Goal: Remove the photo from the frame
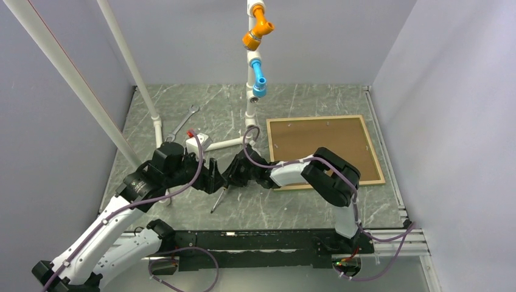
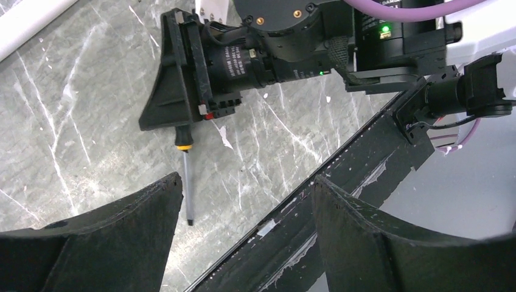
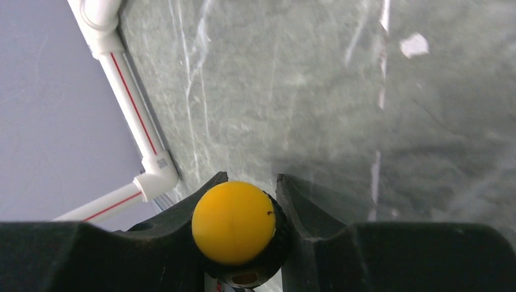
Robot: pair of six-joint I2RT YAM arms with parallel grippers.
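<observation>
The frame (image 1: 316, 118) lies flat and face down on the right side of the table (image 1: 274, 207). Its back shows a thin edge of light wood. A brown board (image 1: 304, 140) sits inside it and fills it. The photo cannot be seen from this side.

The right gripper (image 3: 251, 176) is to the left of the frame. Its jaws are closed on a screwdriver (image 2: 188, 188) with a round yellow end, and the tip points toward the front edge of the table. The left gripper (image 2: 243, 182) is just beside it, with its jaws wide apart and nothing between them.
</observation>
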